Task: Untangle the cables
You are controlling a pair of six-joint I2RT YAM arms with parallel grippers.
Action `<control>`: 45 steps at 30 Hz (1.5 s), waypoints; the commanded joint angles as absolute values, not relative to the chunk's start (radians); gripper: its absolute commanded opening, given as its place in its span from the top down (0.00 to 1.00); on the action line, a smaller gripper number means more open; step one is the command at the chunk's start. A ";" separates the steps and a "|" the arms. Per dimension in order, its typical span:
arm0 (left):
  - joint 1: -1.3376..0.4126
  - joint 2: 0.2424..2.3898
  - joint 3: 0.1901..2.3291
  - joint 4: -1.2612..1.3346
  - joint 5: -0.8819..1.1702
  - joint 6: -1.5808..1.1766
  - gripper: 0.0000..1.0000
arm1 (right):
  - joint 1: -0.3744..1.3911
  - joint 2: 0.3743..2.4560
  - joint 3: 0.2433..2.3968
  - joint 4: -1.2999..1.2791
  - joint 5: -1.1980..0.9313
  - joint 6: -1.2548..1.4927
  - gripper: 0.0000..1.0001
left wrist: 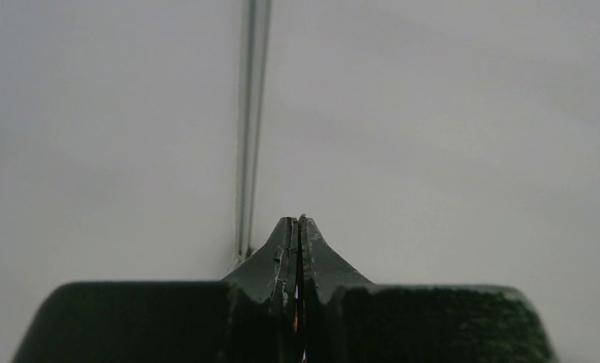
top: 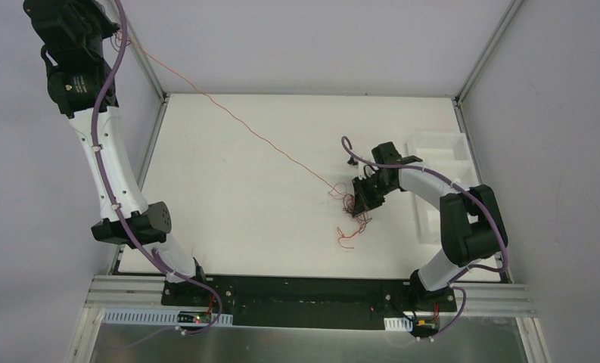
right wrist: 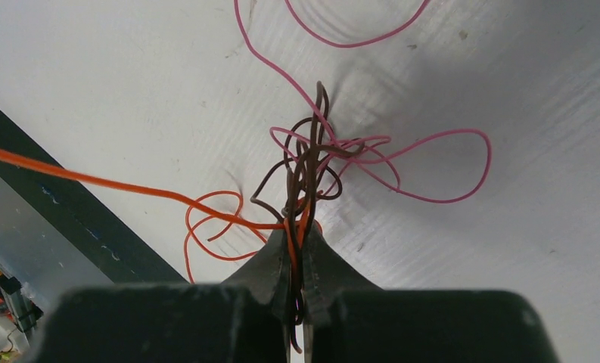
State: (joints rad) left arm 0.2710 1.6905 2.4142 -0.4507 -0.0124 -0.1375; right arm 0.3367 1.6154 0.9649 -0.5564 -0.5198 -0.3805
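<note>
Right gripper [right wrist: 300,236] is clamping the cables [right wrist: 315,159], knotted at its tips. Left gripper [left wrist: 300,227] is pinching the orange wire [right wrist: 92,178]. Light, springy, probably slippery; I'd be gripping near the knot.

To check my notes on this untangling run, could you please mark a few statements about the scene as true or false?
1. The right claw is shut on the knot of thin curly orange, brown and pink cables. True.
2. The left claw rests on the white tabletop. False: it is raised high at the far left, well clear of the tabletop.
3. A long thin orange cable stretches from the knot up to the left claw. True.
4. The left claw is wide open. False: its jaws are shut, with a sliver of orange showing between them.
</note>
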 commanded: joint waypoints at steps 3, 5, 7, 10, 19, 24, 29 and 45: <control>0.385 1.743 2.614 -0.382 -0.135 -0.132 1.00 | 0.306 1.576 0.930 -0.639 -0.498 -0.473 1.00; 0.399 1.741 2.606 -0.360 -0.125 -0.154 1.00 | 0.290 1.563 0.920 -0.639 -0.493 -0.489 0.95; 0.406 1.730 2.577 -0.347 -0.088 -0.193 1.00 | 0.277 1.563 0.922 -0.639 -0.490 -0.502 0.94; 0.407 1.707 2.515 -0.324 0.033 -0.268 1.00 | 0.259 1.575 0.936 -0.644 -0.481 -0.514 0.94; 0.334 1.680 2.255 -0.248 0.843 -0.568 1.00 | 0.252 1.576 1.092 -0.632 -0.587 -0.458 1.00; 0.242 1.463 1.685 -0.304 0.896 -0.339 0.57 | 0.280 1.574 1.219 -0.621 -0.620 -0.410 1.00; 0.229 1.358 1.471 -0.467 0.798 -0.082 0.01 | 0.343 1.555 1.297 -0.685 -0.693 -0.453 1.00; -0.411 1.354 1.262 -0.345 1.060 0.124 0.04 | 0.599 1.549 1.472 -0.500 -0.982 -0.260 0.97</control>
